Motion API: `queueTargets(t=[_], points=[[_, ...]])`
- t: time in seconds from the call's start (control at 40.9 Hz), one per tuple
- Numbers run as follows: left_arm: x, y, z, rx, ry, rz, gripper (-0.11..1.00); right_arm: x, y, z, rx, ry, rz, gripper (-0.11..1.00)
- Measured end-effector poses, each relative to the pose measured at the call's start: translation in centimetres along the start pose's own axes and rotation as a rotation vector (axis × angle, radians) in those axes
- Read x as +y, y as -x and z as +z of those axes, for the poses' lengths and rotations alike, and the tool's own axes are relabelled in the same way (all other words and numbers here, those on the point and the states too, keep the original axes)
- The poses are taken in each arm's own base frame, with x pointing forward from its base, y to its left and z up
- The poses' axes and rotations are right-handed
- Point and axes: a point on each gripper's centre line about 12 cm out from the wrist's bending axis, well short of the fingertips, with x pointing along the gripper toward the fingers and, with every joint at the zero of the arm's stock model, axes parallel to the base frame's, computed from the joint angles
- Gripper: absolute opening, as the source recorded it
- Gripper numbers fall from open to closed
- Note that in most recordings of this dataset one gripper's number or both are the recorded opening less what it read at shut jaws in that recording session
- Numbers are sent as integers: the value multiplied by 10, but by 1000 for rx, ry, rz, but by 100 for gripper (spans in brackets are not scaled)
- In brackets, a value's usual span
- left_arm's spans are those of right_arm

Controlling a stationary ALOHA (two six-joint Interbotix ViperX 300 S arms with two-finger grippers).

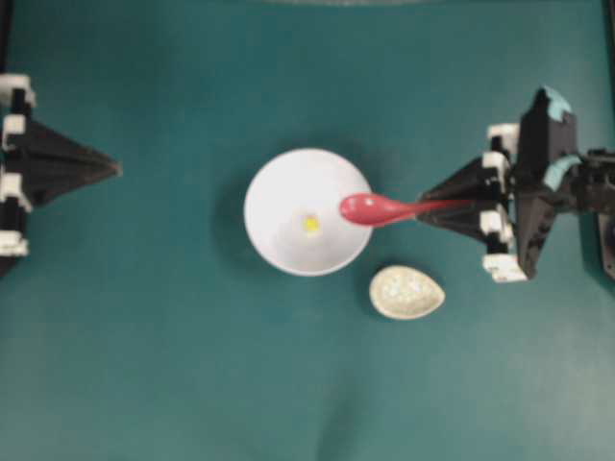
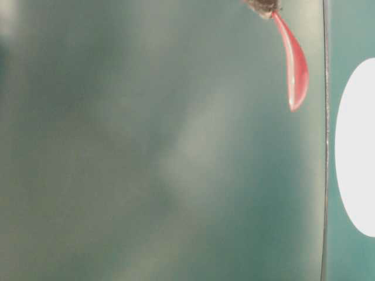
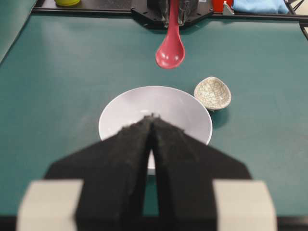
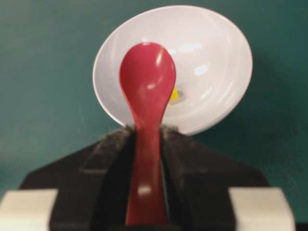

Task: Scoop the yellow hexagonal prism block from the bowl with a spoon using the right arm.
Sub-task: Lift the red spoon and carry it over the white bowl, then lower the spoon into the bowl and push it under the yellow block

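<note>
Jaws of the right arm pinch the spoon by its handle, scoop poised above the bowl rim, aimed toward the yellow hexagonal prism block; left jaws sit closed, idle.

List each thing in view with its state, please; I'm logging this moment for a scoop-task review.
spoon: held by its handle, scoop raised over the bowl's rim
right gripper: shut on the spoon
left gripper: shut, holding nothing
bowl: upright, holds the block
yellow block: lying in the bowl
spoon rest: empty
</note>
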Motion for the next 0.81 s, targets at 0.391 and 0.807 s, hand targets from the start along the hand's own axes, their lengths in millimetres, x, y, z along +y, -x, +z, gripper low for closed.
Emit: queueTargets(t=[0.391, 0.807], points=[[0, -1, -1, 5, 0, 0, 4, -10, -16, 18, 132, -13, 20, 25], [0, -1, -1, 6, -3, 0, 4, -6, -43, 30, 249, -8, 62, 25]])
